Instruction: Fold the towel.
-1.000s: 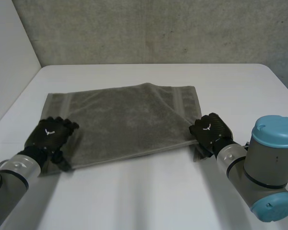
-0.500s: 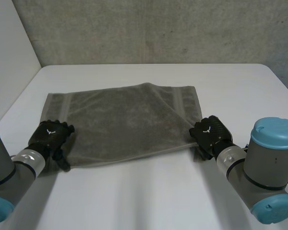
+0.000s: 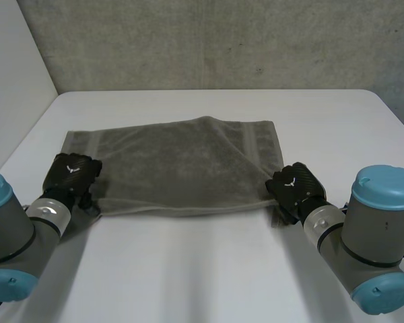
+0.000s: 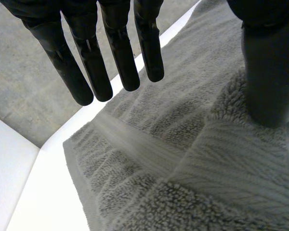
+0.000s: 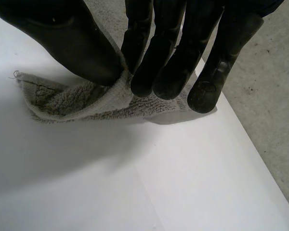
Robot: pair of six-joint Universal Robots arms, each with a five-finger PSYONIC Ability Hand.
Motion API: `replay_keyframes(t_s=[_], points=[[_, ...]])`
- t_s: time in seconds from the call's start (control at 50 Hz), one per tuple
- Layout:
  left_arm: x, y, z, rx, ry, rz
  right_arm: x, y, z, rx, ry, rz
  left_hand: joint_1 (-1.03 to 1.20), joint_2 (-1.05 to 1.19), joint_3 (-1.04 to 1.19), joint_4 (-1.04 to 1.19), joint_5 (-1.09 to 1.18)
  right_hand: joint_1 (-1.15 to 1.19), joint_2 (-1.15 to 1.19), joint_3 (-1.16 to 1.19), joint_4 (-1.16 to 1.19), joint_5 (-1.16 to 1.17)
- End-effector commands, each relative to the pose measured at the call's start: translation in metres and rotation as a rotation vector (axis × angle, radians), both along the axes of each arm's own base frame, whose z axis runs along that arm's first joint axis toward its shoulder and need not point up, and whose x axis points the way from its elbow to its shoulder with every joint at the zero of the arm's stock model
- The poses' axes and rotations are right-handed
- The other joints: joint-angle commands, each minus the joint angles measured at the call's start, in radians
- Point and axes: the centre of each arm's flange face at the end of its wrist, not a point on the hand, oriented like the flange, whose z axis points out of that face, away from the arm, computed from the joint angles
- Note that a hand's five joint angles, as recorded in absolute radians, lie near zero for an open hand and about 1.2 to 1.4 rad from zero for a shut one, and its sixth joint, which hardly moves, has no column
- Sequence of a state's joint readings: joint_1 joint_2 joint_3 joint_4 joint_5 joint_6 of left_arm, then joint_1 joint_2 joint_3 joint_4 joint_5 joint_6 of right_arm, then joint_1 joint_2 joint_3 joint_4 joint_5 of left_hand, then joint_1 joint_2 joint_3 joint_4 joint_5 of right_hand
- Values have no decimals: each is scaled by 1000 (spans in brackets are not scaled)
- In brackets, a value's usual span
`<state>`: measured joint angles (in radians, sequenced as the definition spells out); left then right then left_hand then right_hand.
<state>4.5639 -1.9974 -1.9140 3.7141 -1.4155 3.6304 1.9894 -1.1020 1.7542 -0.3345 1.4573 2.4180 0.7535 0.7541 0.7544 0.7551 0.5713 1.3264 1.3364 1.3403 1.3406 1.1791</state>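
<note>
R hand (image 3: 295,185): fingers (image 5: 168,53) curled down against thumb (image 5: 77,43), clamped on near-R corner of towel (image 3: 182,168). In R wrist view the corner is bunched into a small fold betw. thumb & fingers, and the loose tip of the cloth rests on the counter (image 3: 209,269) just under the hand. The outermost finger sits over the cloth, beside the pinch.

L hand (image 3: 71,176): over near-L corner of towel. In L wrist view its fingers (image 4: 120,53) are straight, close side by side, released & held above the cloth w/o touching it. Wide gap to the thumb, whose tip presses onto a raised hump of terry under the palm. Can't tell if any cloth is caught under the thumb.

Towel: grey terry, spread mostly flat, roughly mid-counter, long side across the robot. Far edge slightly humped in the middle. Near edge runs fairly straight from hand to hand. Woven band (image 4: 135,144) crosses the cloth near the L short end, beyond the L fingertips; a matching one sits near the R short end.

Around: white counter on all sides of the towel. Grey wall (image 3: 209,40) behind the far edge, well apart from the cloth. L arm (image 3: 13,235) & R arm (image 3: 377,249) come in low at the near corners, both on the near side of the towel.
</note>
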Motion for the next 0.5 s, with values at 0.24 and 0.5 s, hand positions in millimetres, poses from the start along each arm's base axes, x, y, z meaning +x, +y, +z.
replay_keyframes(t_s=[0.24, 0.5], points=[[-6, 43, 2, 43, -9, -46, 0, 0, -2, 2, 5, 1, -240, -241, -241, -242, -233, 70, 60, 56, 56, 43], [-32, 51, -7, 56, -19, -141, -1, 0, -2, 4, 6, -2, -255, -256, -256, -257, -248, 70, 60, 56, 56, 43]])
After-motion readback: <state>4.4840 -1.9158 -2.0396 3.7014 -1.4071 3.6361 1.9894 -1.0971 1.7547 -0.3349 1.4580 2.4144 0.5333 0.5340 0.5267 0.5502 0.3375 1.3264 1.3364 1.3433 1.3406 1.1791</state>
